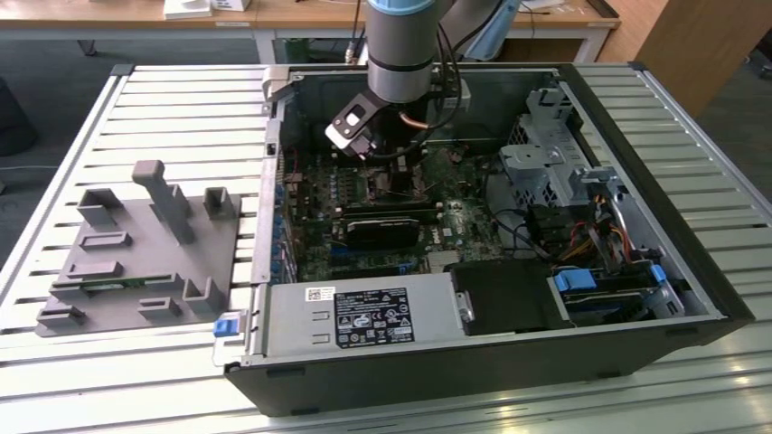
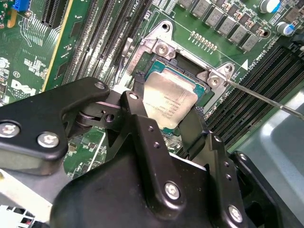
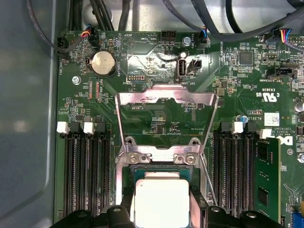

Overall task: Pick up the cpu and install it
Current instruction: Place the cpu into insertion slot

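CPU (image 2: 168,102), clamped edgewise in your gripper (image 2: 165,111), sits over the socket (image 2: 187,68); release it tilted or misaligned and you risk damaging the socket.

Quantities: one open black metal computer case (image 1: 507,366), one grey plastic fixture tray (image 1: 133,271), one silvery-grey square cpu (image 3: 160,202), one round silver coin cell (image 3: 102,63), one raised bare-metal socket load plate (image 3: 142,98).

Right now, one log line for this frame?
arm: inside case | gripper: shut on cpu | cpu: at socket, seating unclear | load plate: open
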